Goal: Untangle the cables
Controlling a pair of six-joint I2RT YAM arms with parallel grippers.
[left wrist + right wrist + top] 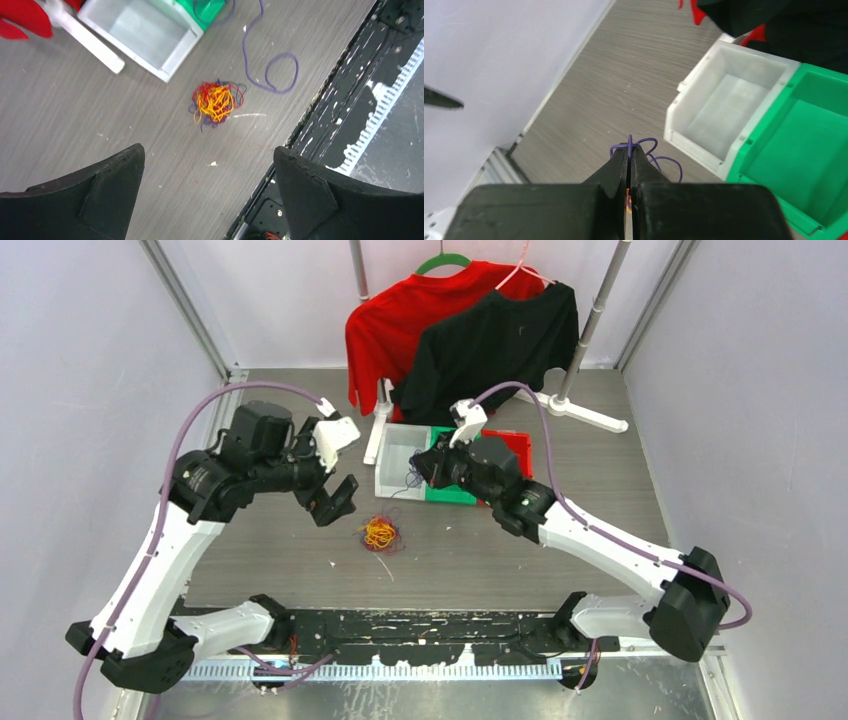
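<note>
Tangle (380,534) (215,102) of red, yellow-orange and purple cables sits bunched on the grey table (560,530), just in front of the white bin (398,458).

One purple strand (244,50) hangs from your right gripper and curls into a loop in the air near the tangle. You cannot tell whether the two are joined.

Your right gripper (630,155) hangs by the white bin (724,107) and green bin (809,150). Its fingers are pressed together, pinching a purple strand (630,144) that loops out past the tips.

Your left gripper (207,152) hovers above the tangle, left of it in the top view (335,502). Its fingers are spread wide with nothing between them.

Red and black shirts hang at the back.
</note>
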